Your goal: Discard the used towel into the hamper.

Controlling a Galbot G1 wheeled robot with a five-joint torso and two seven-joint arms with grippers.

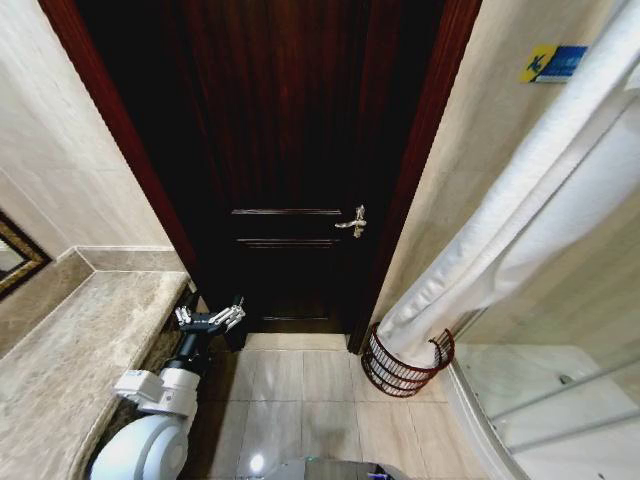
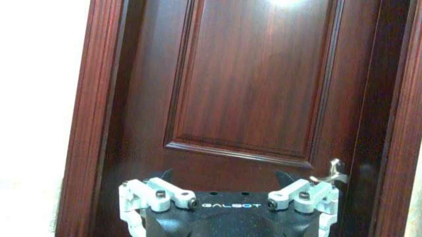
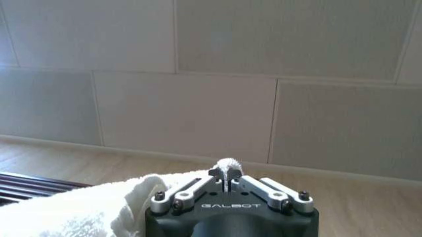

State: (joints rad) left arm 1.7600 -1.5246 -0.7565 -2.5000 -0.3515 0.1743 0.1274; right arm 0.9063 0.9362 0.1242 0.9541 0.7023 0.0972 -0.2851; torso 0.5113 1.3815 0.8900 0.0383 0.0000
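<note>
One long white cloth towel (image 1: 520, 210) at the right of the frame; one small round dark reddish-brown open-weave hamper (image 1: 400, 368) lower right; one dark wooden door (image 1: 285, 150) at centre, with one metal lever handle (image 1: 353, 222).

Head view: strong wide-angle distortion, door (image 1: 285, 150) frame and walls bowing outward toward edges. Door very dark, panel detail nearly lost in upper centre. White towel (image 1: 520, 210) at right bright, near overexposed. Small glare spot on floor tiles (image 1: 258, 463), bottom centre. Left wrist view: soft, slightly blurred; wall at left blown out; reflection at top centre of door, perhaps ceiling lamp. Right wrist view: even, diffuse light, mild haze.
</note>
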